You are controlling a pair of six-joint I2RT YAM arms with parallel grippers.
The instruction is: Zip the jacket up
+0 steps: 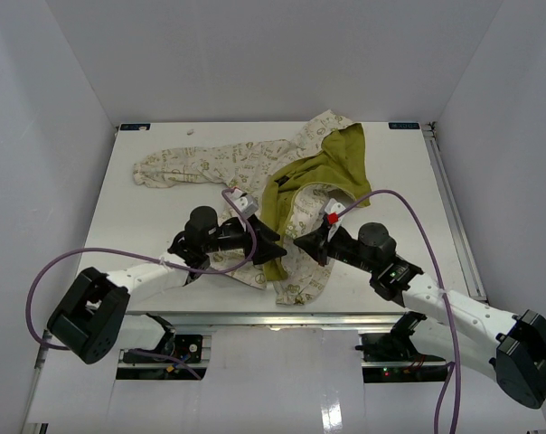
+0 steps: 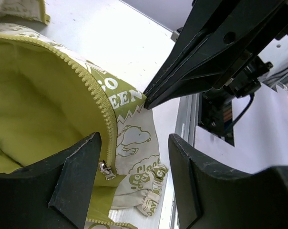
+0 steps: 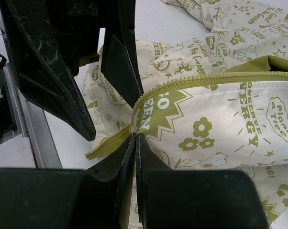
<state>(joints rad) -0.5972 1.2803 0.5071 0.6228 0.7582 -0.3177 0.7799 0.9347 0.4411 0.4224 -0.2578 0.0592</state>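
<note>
L claw (image 2: pixel 133 143) wide open, holding nothing; zip slider (image 2: pixel 105 170) just inside gap, by one finger. Jacket (image 1: pixel 210 163) spread mid-surface (image 1: pixel 137 217), hem nearest arms, zip running away toward far side. R claw (image 3: pixel 135 138) just beside L, pinched closed on printed fabric beside zip. Upper zip lost in folds; can't tell if halves joined.

Left gripper (image 2: pixel 134 138) spread wide above jacket (image 2: pixel 39 105), zipper slider (image 2: pixel 105 169) just inside one jaw, right gripper (image 2: pixel 149 101) touching fabric edge

White arms (image 1: pixel 145 276), black pincers (image 1: pixel 275 251) (image 1: pixel 302 240), purple cables (image 1: pixel 381 192)
</note>
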